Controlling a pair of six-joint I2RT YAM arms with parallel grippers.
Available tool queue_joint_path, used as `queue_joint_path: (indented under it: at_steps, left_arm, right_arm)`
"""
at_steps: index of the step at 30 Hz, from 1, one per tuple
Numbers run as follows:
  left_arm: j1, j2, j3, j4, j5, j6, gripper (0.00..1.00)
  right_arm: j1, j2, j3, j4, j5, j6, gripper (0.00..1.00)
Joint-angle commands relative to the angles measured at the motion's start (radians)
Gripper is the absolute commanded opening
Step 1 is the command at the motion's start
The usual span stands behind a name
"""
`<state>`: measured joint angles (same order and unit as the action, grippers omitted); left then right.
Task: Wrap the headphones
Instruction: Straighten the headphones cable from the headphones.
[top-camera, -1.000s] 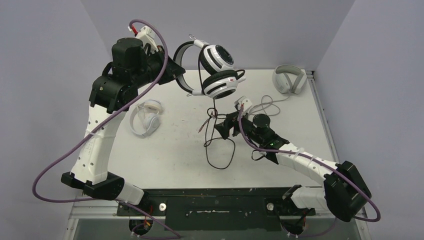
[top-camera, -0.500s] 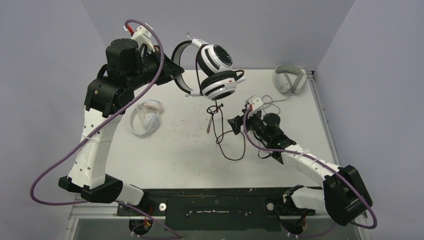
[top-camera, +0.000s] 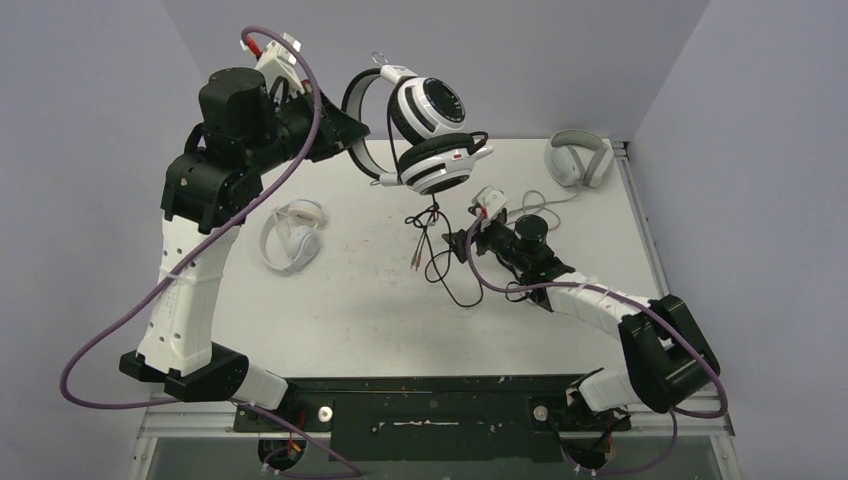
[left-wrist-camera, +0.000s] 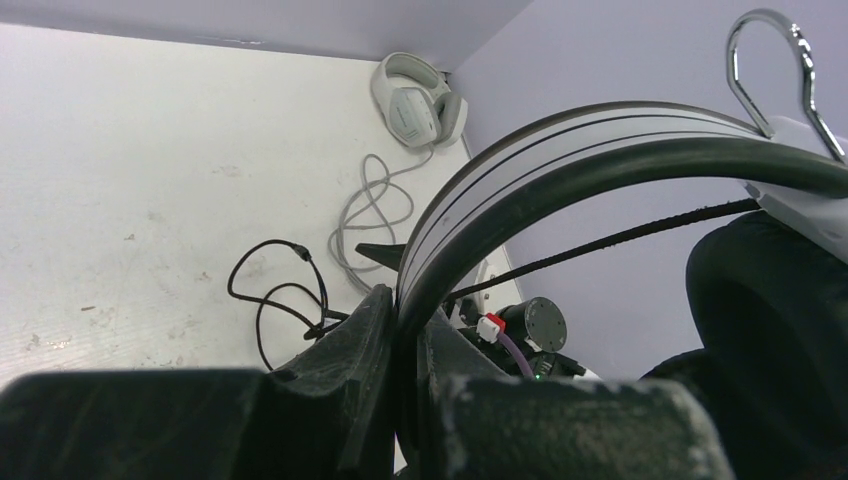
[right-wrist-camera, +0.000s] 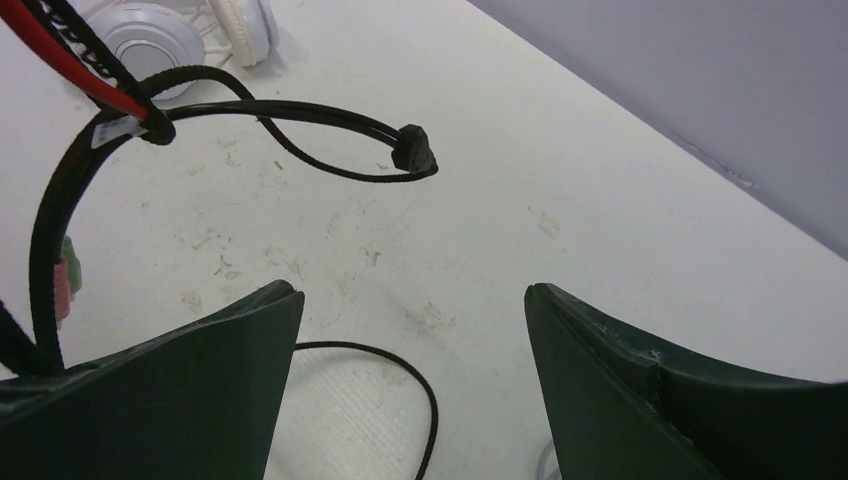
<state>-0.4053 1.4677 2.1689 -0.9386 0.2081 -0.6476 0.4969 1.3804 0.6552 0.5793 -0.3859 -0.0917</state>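
Left gripper (top-camera: 352, 132) is clamped tight on the headband (left-wrist-camera: 600, 140) of the black-and-white headset (top-camera: 430, 130), holding it in the air above the far side of the table (top-camera: 340, 320). On my left wrist feed the band runs straight between the two fingers with no gap. The ear cups hang to the right of the grip. The headset's black cable (top-camera: 452, 288) drops from the lower cup, bunches with a red strand (right-wrist-camera: 70, 60) below it, then hangs in loose loops above the table.

Right gripper (top-camera: 462, 243) sits low, just beside that hanging cable, jaws spread wide, nothing held. The right wrist feed confirms it: fingers (right-wrist-camera: 200, 380) are apart with bare table between them. A cable loop with a small black fitting (right-wrist-camera: 412, 158) hangs ahead of the tips, not touching.

Small white pair (top-camera: 290, 235) lies on the left part of the table near the left arm, well apart from both grippers. Grey pair (top-camera: 578, 158) is in the far right corner, with its grey cable (top-camera: 535, 208) trailing toward the right arm.
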Motion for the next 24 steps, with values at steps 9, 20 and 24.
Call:
queue_joint_path:
  at_steps: [9,20,24]
  left_arm:
    - [0.007,-0.017,0.032,0.127,0.125,-0.093,0.00]
    - [0.008,-0.012,0.013,0.134,0.147,-0.098,0.00]
    - [0.008,-0.011,0.010,0.137,0.153,-0.097,0.00]
  right_arm:
    - [-0.017,0.132,-0.024,0.498,-0.254,-0.192,0.85]
    - [0.004,0.174,0.066,0.479,-0.441,-0.197,0.82]
    - [0.030,0.145,0.057,0.467,-0.449,-0.202,0.81]
